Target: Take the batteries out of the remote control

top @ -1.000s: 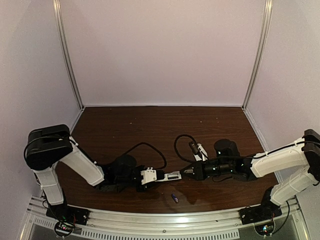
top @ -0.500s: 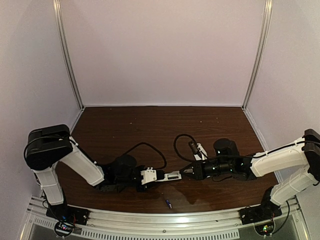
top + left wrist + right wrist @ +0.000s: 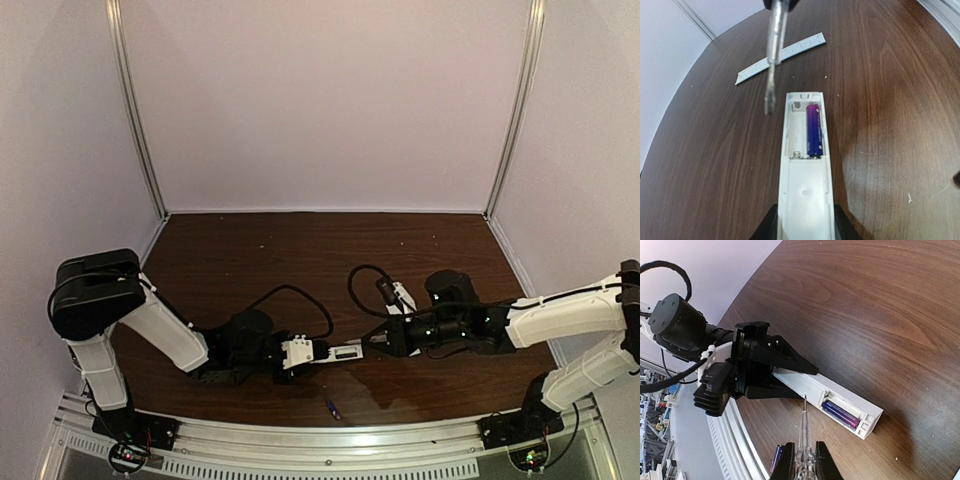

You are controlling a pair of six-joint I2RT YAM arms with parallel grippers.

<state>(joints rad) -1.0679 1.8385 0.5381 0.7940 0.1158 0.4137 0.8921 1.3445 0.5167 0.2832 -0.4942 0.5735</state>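
Remote control (image 3: 805,195) bay: one battery (image 3: 813,131); other battery (image 3: 331,408) on table (image 3: 250,250).

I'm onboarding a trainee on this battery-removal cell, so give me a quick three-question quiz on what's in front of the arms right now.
1. True or false: the remote control bay holds two batteries.
2. The right gripper is shut on: A) the screwdriver B) a pen C) nothing.
3. Which gripper's jaws clamp the remote control?
Key: 1 false: one battery sits in the bay, the other lies on the table. 2 A. 3 the left gripper.
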